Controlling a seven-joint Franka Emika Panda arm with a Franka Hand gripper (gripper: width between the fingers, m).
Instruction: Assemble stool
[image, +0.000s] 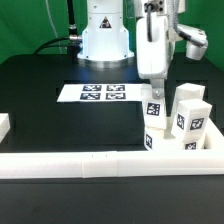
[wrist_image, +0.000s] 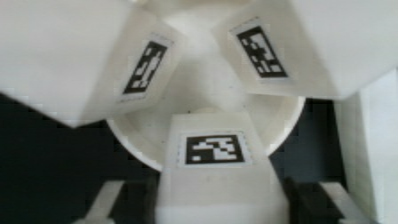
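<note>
In the exterior view the white seat (image: 176, 146) lies at the right, against the rail's corner. Two legs (image: 188, 104) (image: 197, 122) with black-and-white tags stand upright on it. My gripper (image: 153, 98) comes down from above, shut on a third leg (image: 154, 114), which is upright at the seat's left side. The wrist view has this tagged leg (wrist_image: 214, 150) between my fingers (wrist_image: 118, 200), and my gripper (wrist_image: 217, 206) is closed on it. Beyond it are the other two legs (wrist_image: 150, 64) (wrist_image: 262, 50) and the seat's rounded surface (wrist_image: 135, 128). How the held leg meets the seat is hidden.
A long white rail (image: 100, 163) runs along the front edge and turns up at the exterior view's right. The marker board (image: 102, 93) lies flat behind, in front of the arm's base (image: 105, 40). A small white piece (image: 4, 125) sits at the far left.
</note>
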